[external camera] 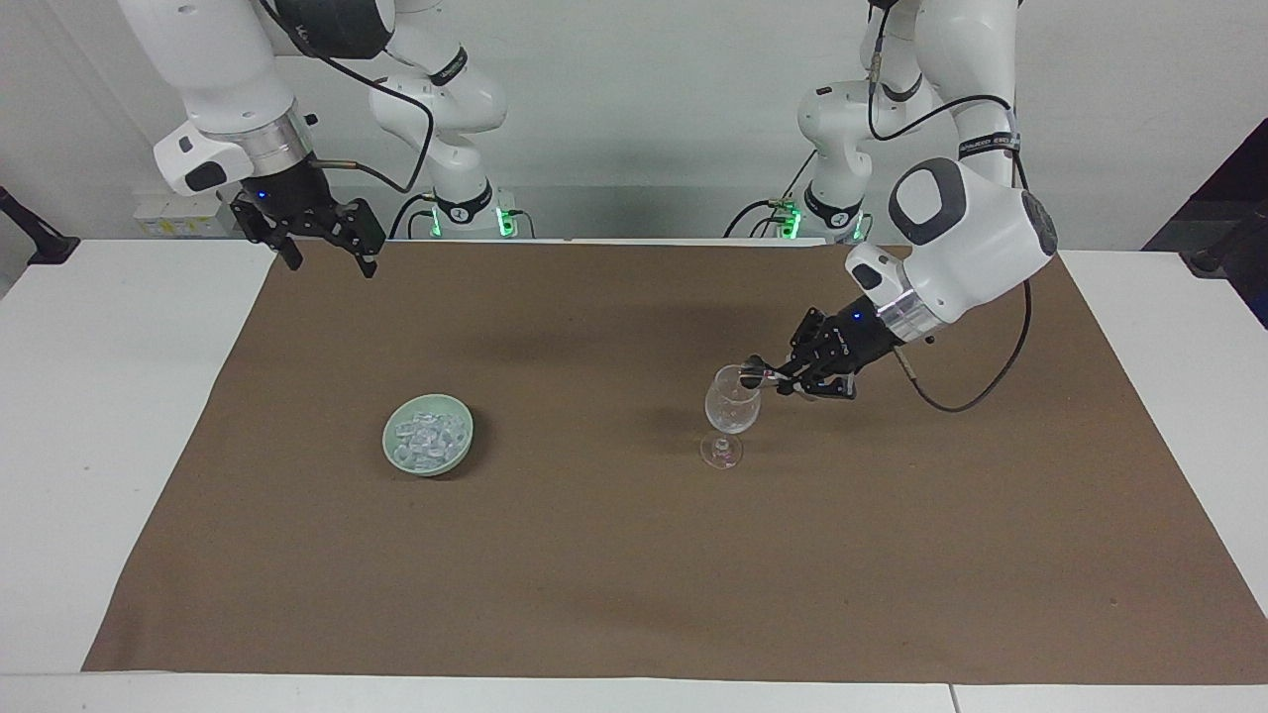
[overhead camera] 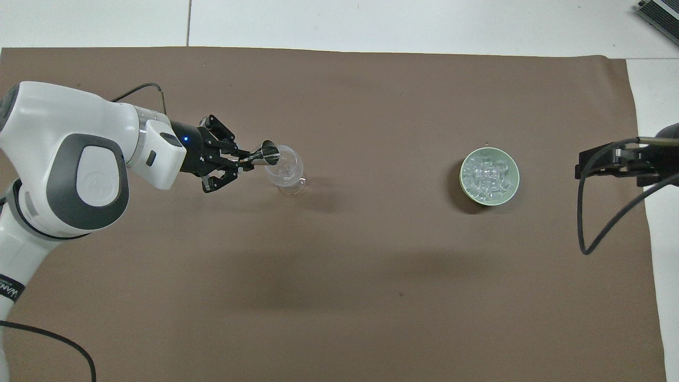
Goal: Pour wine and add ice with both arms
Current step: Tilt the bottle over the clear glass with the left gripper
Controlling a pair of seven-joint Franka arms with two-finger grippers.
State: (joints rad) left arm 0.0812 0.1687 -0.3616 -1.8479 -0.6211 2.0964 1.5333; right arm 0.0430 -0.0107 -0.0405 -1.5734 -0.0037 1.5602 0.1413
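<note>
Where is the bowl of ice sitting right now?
The bowl of ice sits on the brown mat toward the right arm's end, apart from the wine glass.

2 arms; 2 grippers; 1 stemmed glass; 1 metal measuring cup; 1 green bowl; 1 heap of ice; 1 brown mat.

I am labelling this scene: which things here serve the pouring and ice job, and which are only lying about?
For the job:
- left gripper, shut on the metal measuring cup, tipped at the glass rim
- ice in the green bowl
- right gripper, open, waiting

Only there:
- brown mat
- white table
</note>
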